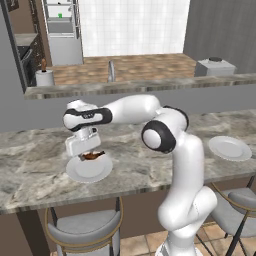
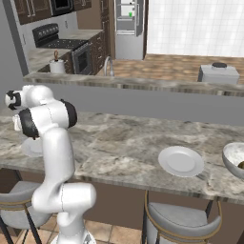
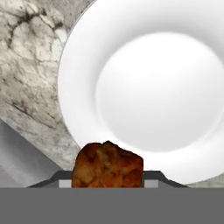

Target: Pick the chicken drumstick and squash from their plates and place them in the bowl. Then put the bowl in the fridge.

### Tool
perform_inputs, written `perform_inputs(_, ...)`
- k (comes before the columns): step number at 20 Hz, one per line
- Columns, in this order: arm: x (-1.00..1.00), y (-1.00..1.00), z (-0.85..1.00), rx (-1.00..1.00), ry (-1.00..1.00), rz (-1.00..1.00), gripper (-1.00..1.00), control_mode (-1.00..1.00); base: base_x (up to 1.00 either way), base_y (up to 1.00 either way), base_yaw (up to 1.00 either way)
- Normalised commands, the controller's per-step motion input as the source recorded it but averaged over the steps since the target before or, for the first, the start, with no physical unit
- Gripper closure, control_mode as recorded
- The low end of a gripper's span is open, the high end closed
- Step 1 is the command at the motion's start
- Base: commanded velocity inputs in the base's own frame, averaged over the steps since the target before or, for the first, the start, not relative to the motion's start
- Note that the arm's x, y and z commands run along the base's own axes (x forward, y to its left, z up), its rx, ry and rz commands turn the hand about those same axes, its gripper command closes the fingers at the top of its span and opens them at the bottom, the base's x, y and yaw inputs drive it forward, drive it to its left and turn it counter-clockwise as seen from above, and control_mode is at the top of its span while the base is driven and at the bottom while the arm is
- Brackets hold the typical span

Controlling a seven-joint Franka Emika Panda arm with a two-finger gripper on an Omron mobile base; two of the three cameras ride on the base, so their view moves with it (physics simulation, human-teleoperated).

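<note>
My gripper [image 1: 90,156] is shut on the chicken drumstick [image 1: 93,155], a small reddish-brown piece, and holds it just above the left plate [image 1: 89,170]. In the hand view the chicken drumstick [image 3: 107,162] sits between the fingertips, with the bare white plate [image 3: 162,87] below it. The second plate [image 2: 181,161] lies bare further right on the counter. The off-white bowl [image 2: 234,157] stands at the counter's far right, cut by the frame edge. A small yellowish bit shows inside it; I cannot tell if it is the squash. The fridge [image 1: 61,20] stands open at the back.
The marble counter [image 1: 40,150] runs across in front of me, with stools [image 1: 85,230] tucked under its near edge. Behind it a raised ledge [image 1: 140,85] has a sink tap, a white utensil crock and a grey toaster [image 1: 215,66].
</note>
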Motion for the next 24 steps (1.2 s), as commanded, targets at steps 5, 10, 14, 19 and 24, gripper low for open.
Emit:
perform_inputs(5, -0.21, -0.44, 0.12, -0.06, -0.1, -0.17, 1.0, -1.0, 0.0, 0.0, 0.0)
perform_inputs(10, -0.23, -0.53, 0.04, -0.01, -0.22, -0.23, 1.0, -1.0, 0.0, 0.0, 0.0)
perform_inputs(14, -0.17, -0.55, 0.16, 0.0, -0.09, -0.28, 1.0, -1.0, 0.0, 0.0, 0.0)
perform_inputs(19, -0.13, -0.55, 0.27, 0.0, -0.02, -0.31, 1.0, -1.0, 0.0, 0.0, 0.0)
perform_inputs(24, -0.13, -0.53, 0.33, 0.0, 0.0, -0.32, 1.0, -1.0, 0.0, 0.0, 0.0)
